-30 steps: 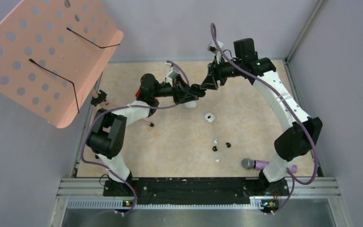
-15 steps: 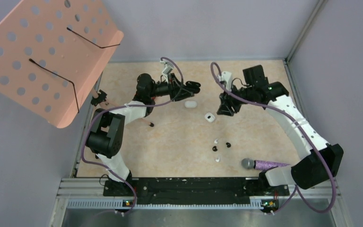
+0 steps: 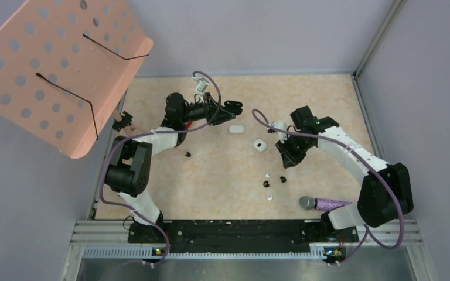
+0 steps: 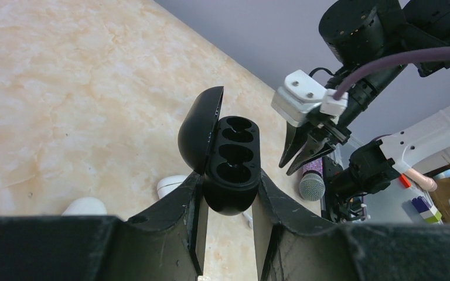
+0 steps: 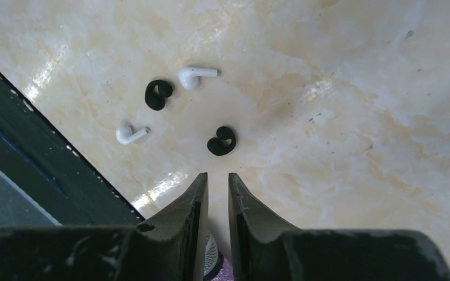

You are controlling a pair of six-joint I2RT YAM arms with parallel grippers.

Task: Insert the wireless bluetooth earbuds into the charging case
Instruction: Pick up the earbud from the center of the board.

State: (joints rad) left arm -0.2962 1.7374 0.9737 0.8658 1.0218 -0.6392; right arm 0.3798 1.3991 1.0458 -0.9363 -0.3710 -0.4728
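Observation:
My left gripper point(image 4: 227, 202) is shut on a black charging case point(image 4: 229, 167), held off the table with its lid swung open and its wells empty; in the top view that gripper point(image 3: 233, 108) is at the back centre. My right gripper point(image 5: 218, 175) hovers just behind a black earbud point(image 5: 221, 141), its jaws a narrow gap apart with nothing between them. A second black earbud point(image 5: 158, 94) and two white earbuds point(image 5: 196, 76) point(image 5: 130, 134) lie beyond. From above, the right gripper point(image 3: 287, 158) is just behind the earbud cluster point(image 3: 281, 179).
Two white cases lie mid-table, one shut point(image 3: 237, 129) and one open point(image 3: 260, 146). A purple glitter microphone point(image 3: 319, 204) lies near the right arm's base. A pink perforated stand point(image 3: 53, 64) overhangs the back left corner. The dark front rail point(image 5: 29, 140) borders the earbuds.
My right arm swung away from the black case and down toward the earbuds, its jaws narrowing. My left gripper drew back slightly left, still holding the case.

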